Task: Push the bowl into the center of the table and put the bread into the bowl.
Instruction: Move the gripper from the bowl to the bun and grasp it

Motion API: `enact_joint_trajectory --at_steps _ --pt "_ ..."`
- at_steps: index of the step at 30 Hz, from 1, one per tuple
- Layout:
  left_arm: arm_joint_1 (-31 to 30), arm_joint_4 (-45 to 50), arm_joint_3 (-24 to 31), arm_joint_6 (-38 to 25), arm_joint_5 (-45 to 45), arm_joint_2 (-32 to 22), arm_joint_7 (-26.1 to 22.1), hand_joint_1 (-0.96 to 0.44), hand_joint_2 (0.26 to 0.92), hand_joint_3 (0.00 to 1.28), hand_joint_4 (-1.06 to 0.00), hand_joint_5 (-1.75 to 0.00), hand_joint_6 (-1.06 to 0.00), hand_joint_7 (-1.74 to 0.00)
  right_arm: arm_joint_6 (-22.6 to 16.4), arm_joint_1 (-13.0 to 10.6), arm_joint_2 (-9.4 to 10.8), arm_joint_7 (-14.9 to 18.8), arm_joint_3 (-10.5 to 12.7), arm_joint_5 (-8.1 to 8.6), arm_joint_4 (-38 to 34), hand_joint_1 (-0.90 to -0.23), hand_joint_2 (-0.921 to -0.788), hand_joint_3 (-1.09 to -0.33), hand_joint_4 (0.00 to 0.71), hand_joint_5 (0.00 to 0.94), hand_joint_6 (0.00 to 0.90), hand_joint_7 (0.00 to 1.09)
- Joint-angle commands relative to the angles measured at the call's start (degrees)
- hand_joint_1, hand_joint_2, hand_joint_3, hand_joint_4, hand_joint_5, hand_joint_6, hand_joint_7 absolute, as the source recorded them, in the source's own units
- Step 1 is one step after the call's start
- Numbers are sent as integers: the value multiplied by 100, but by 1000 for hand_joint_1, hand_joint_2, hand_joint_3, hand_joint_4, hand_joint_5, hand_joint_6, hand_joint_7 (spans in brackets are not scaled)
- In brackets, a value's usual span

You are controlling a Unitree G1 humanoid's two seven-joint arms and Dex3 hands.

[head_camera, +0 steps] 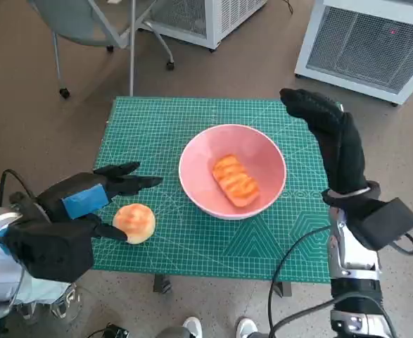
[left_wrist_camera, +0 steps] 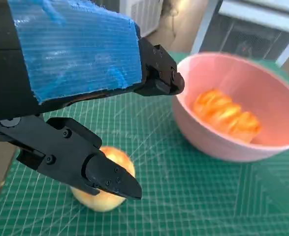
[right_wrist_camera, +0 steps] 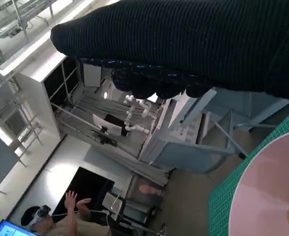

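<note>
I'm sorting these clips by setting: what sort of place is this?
Probably a robotics lab or workshop: a green cutting mat covers the table, white vented machines stand on the floor, and a wheeled chair sits nearby.

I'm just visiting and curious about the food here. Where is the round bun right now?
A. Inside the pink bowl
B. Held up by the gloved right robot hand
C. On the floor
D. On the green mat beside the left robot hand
D: the round bun sits on the green mat by the left robot hand, outside the pink bowl.
</note>
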State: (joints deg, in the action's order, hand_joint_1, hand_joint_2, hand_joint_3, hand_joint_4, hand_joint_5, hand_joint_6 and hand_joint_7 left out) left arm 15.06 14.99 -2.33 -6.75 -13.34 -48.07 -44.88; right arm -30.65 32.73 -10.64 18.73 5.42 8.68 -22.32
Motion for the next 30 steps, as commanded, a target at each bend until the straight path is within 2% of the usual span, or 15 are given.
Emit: enact_joint_trajectory --at_steps 1,9,13,17,18,21,22,23,24,25,26,30 --pt "14 -63 -392 -314 -260 -25 -173 -175 780 2 -186 -13 -358 -8 17 -24 -39 35 -37 -71 -143 -652 -921 -724 223 2 -1 546" --pt "255 -422 -952 -465 -720 74 -224 -156 788 4 -246 -22 -409 -25 3 -31 -63 49 -52 -63 -134 -655 -921 -722 224 2 0 545" --pt "345 -673 -1206 -480 -1080 173 -80 -137 790 3 -321 -26 -488 -46 12 -42 -73 39 -64 -73 -96 -655 -921 -723 224 2 0 544" --pt "370 -955 -1373 -428 -1370 335 179 -95 794 3 -437 -50 -613 -96 14 -54 -83 38 -70 -67 -82 -650 -921 -724 224 2 -1 544" --pt "366 -1034 -1397 -373 -1419 372 265 -72 802 6 -550 -100 -674 -129 12 -57 -85 41 -70 -61 -84 -650 -921 -724 224 2 -1 544" --pt "367 -1128 -1416 -297 -1477 415 362 -44 817 3 -712 -114 -694 -270 11 -60 -88 42 -73 -54 -87 -650 -921 -724 224 2 0 544" --pt "370 -1141 -1417 -285 -1483 420 372 -41 819 3 -729 -112 -692 -293 10 -60 -88 41 -74 -54 -87 -650 -921 -724 224 2 0 544" --pt "312 -1266 -1355 6 -1462 437 634 -37 821 2 -754 -110 -687 -326 19 -69 -90 41 -72 -48 -75 -650 -921 -724 224 2 0 544" --pt "261 -1354 -1284 261 -1426 439 851 -29 835 4 -773 -291 -696 -468 24 -78 -91 42 -70 -43 -66 -652 -921 -724 224 2 0 544" --pt "228 -1421 -1236 446 -1399 438 1005 -18 865 11 -770 -575 -680 -716 28 -85 -92 42 -69 -40 -60 -653 -921 -723 224 2 0 544" --pt "213 -1464 -1186 581 -1364 427 1103 -11 885 16 -767 -759 -668 -876 29 -92 -94 41 -67 -38 -54 -654 -921 -723 224 2 0 544" --pt "250 -1489 -1015 773 -1227 380 1209 -2 911 37 -743 -1003 -638 -1116 21 -102 -104 56 -54 -15 -60 -651 -921 -723 224 1 -1 544"
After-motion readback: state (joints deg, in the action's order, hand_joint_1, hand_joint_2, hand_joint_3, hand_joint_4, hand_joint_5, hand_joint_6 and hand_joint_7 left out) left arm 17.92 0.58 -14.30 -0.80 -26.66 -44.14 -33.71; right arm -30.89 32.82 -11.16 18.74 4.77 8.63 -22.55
